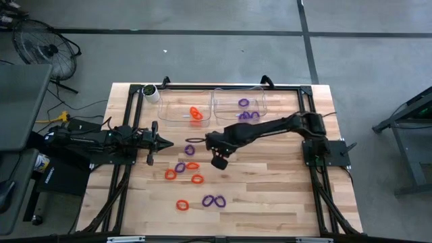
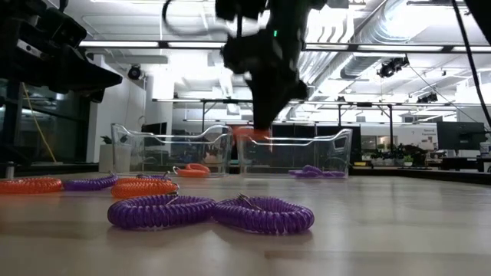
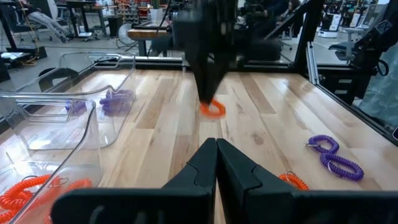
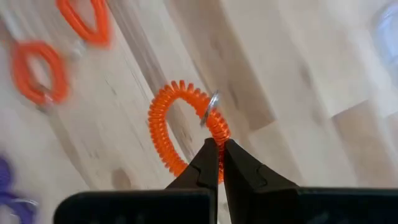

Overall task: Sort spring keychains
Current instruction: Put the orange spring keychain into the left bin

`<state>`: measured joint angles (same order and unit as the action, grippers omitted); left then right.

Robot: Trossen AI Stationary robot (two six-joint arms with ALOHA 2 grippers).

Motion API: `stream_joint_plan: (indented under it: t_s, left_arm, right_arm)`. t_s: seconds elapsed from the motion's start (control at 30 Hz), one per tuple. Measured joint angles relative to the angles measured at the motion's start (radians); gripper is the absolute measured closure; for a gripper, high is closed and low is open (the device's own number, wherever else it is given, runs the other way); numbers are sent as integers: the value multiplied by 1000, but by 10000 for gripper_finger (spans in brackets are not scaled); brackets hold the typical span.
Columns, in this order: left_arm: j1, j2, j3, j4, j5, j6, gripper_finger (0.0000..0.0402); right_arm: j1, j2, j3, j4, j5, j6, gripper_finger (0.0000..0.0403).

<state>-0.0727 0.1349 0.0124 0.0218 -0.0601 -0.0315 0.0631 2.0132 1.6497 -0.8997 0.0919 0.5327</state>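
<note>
My right gripper (image 4: 219,154) hangs over the middle of the table (image 1: 270,196) and is shut on an orange spring keychain (image 4: 180,124), which also shows in the low view (image 2: 252,133) and the left wrist view (image 3: 212,109). My left gripper (image 3: 216,149) is shut and touches nothing; it points level toward the table's right (image 1: 167,142). More orange keychains (image 1: 192,165) and purple keychains (image 1: 214,200) lie flat on the table. At the far side, one clear bin (image 1: 177,101) holds orange coils (image 1: 196,113) and another clear bin (image 1: 260,100) holds purple coils (image 1: 246,108). My right gripper pinches the orange keychain's coil (image 4: 214,134) between its two fingertips, close to the small metal ring (image 4: 211,111). The fingers come from above, pointing down. The loop hangs below the fingers (image 3: 208,93), lifted clear of the table.
Loose keychains (image 2: 211,212) lie on the near half of the table, between both arms. A white cup (image 1: 151,92) stands at the far left corner beside the bins. A black frame (image 1: 307,108) runs along the table's edges. Bare wood (image 1: 283,175) lies to the right.
</note>
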Motion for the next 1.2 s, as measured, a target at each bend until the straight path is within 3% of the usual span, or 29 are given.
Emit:
stream_joint_plan:
  t_s: [0.33, 0.83, 1.2]
  left_arm:
    - [0, 0, 0, 0, 0, 0, 399]
    - [0, 0, 0, 0, 0, 0, 399]
    - [0, 0, 0, 0, 1, 0, 399]
  right_arm:
    - [-63, -134, 16, 113, 65, -109, 403]
    - [-244, -112, 66, 269, 122, -431, 403]
    - [-292, -17, 66, 481, 137, -493, 403]
